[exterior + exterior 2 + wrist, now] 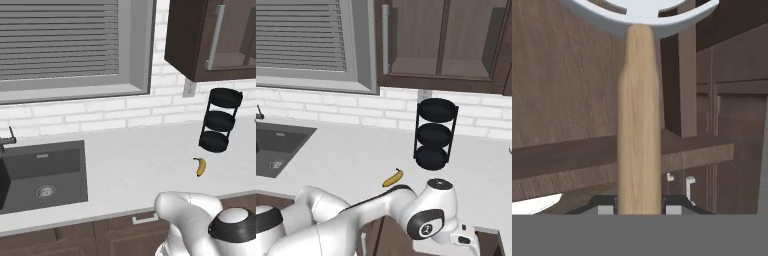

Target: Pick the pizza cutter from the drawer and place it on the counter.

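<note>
The pizza cutter (639,125) fills the middle of the hand view. It has a long pale wooden handle and a light round blade at the top edge. My gripper (639,207) is shut on the lower end of the handle, with a dark fingertip on each side. Behind the cutter lie the dark brown wooden walls of the drawer (562,165). In the right base view my arm bends down over the front edge of the counter (356,150), with the wrist (428,222) below the countertop at the right. The counter (140,160) is a pale slab.
A dark sink (45,172) is set into the counter at the left. A banana (200,166) lies near the front edge, and a black three-tier rack (220,120) stands behind it by the wall. Dark upper cabinets (441,40) hang overhead.
</note>
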Motion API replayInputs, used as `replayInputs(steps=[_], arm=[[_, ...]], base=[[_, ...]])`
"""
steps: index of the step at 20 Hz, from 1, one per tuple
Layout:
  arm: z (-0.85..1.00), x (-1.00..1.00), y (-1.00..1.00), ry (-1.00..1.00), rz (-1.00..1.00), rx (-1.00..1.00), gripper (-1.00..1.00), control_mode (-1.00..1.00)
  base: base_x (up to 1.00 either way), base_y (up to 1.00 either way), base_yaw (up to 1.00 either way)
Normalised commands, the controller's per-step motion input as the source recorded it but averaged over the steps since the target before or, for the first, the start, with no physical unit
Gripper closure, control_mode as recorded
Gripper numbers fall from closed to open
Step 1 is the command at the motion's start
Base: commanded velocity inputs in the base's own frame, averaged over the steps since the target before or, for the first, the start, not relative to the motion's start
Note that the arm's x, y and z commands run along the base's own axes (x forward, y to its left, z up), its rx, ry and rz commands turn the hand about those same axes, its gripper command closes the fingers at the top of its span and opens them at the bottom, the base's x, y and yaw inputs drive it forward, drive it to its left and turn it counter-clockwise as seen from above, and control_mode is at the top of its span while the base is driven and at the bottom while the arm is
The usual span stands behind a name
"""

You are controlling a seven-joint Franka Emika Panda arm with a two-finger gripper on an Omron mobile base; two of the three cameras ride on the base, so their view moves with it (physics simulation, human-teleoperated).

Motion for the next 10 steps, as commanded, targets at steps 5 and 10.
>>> replayInputs(steps=[5, 10], arm=[[0.66, 0.56, 0.31, 0.0, 0.0, 0.0, 1.0, -1.0], [0.18, 1.0, 0.42, 0.0, 0.0, 0.02, 1.0, -1.0]], base=[[0.0, 0.0, 0.0], [0.0, 0.0, 0.0]])
